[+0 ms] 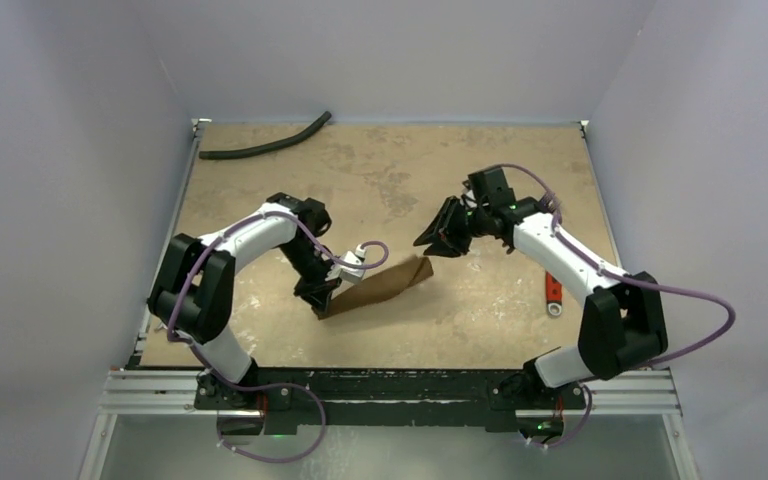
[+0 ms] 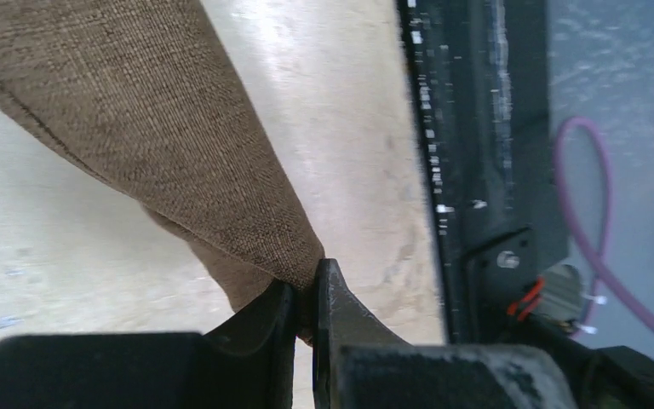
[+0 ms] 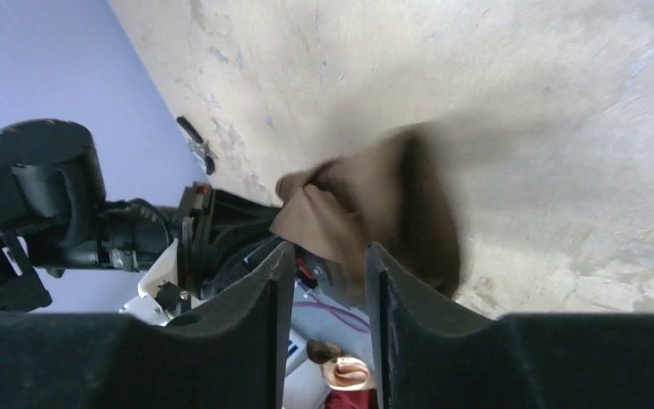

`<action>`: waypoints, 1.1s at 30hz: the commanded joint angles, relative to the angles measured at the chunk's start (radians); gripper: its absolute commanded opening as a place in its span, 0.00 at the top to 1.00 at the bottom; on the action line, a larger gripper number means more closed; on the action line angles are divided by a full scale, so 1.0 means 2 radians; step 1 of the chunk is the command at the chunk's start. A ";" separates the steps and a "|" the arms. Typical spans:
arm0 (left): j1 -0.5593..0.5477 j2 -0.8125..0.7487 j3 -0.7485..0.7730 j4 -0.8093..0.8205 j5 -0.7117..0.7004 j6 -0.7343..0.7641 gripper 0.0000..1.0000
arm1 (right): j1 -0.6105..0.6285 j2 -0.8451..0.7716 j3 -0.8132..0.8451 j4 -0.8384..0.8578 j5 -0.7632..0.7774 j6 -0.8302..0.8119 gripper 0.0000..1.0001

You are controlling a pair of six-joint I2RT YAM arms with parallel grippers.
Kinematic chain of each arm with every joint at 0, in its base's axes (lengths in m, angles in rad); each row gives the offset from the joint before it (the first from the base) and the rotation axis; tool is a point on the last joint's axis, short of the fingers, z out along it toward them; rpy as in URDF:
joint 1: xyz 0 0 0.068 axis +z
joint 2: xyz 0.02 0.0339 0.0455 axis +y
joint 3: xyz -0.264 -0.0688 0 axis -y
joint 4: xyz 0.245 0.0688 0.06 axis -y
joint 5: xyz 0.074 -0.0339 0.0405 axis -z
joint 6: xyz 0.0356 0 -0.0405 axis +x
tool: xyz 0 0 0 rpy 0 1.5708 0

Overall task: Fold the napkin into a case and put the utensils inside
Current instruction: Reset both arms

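Currently: left pincer clamped on one corner of the napkin; right pincer spread, holding nothing.
The napkin runs away from the left pincer's tips as a long folded strip. Its near end looks lifted off the table; its far end lies just below and short of the right pincer, not touching it. Reads as light, limp woven cloth with no stiffness, so it'll sag and unfold from any single pinch. The weave is coarse, so the pads shouldn't slip. I'd take it at the corners or along the hem, both layers in the jaws, and drag low so the fold keeps. The far corner, nearest the right pincer, is the obvious second hold. Utensils: can't make them out.
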 commanded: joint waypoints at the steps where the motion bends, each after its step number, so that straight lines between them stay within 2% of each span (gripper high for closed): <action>1: 0.009 -0.018 -0.011 -0.064 0.060 -0.001 1.00 | -0.015 0.003 -0.005 -0.023 0.047 -0.031 0.52; 5: 0.016 0.002 0.000 -0.081 0.080 0.013 1.00 | -0.016 0.031 0.033 -0.062 0.116 -0.140 0.36; 7: 0.023 0.020 0.012 -0.096 0.094 0.022 1.00 | -0.014 -0.005 0.033 -0.037 0.150 -0.185 0.34; 9: 0.034 0.033 0.028 -0.097 0.107 0.011 1.00 | 0.009 -0.097 -0.011 0.075 0.140 -0.243 0.33; 10: 0.038 0.037 0.034 -0.097 0.109 0.009 1.00 | 0.023 -0.152 -0.057 0.165 0.115 -0.276 0.31; 11: 0.040 0.041 0.039 -0.097 0.109 0.008 1.00 | 0.036 -0.213 -0.108 0.266 0.074 -0.311 0.20; 12: 0.041 0.046 0.043 -0.097 0.107 0.007 1.00 | 0.045 -0.259 -0.156 0.344 0.020 -0.333 0.15; 13: 0.042 0.053 0.045 -0.097 0.106 0.007 1.00 | 0.047 -0.283 -0.178 0.386 -0.015 -0.360 0.13; 14: 0.044 0.061 0.045 -0.097 0.106 0.008 1.00 | 0.047 -0.277 -0.176 0.388 -0.068 -0.390 0.14; 16: 0.050 0.076 0.045 -0.097 0.111 0.013 1.00 | 0.052 -0.212 -0.130 0.321 -0.128 -0.489 0.14; 17: 0.054 0.081 0.045 -0.097 0.113 0.014 1.00 | 0.063 -0.174 -0.103 0.276 -0.151 -0.527 0.04; 18: 0.060 0.085 0.047 -0.097 0.116 0.016 1.00 | 0.076 -0.132 -0.079 0.244 -0.159 -0.556 0.02; 21: 0.081 0.087 0.049 -0.097 0.119 0.022 1.00 | 0.113 -0.038 -0.020 0.175 -0.116 -0.629 0.01; 25: 0.105 0.085 0.047 -0.097 0.103 0.033 1.00 | 0.127 -0.049 -0.041 0.192 -0.075 -0.692 0.01; 29: 0.110 0.085 0.045 -0.097 0.086 0.045 1.00 | 0.127 -0.084 -0.076 0.211 -0.030 -0.720 0.01; 33: 0.113 0.104 0.053 -0.097 0.079 0.052 1.00 | 0.135 -0.078 -0.101 0.230 0.004 -0.747 0.01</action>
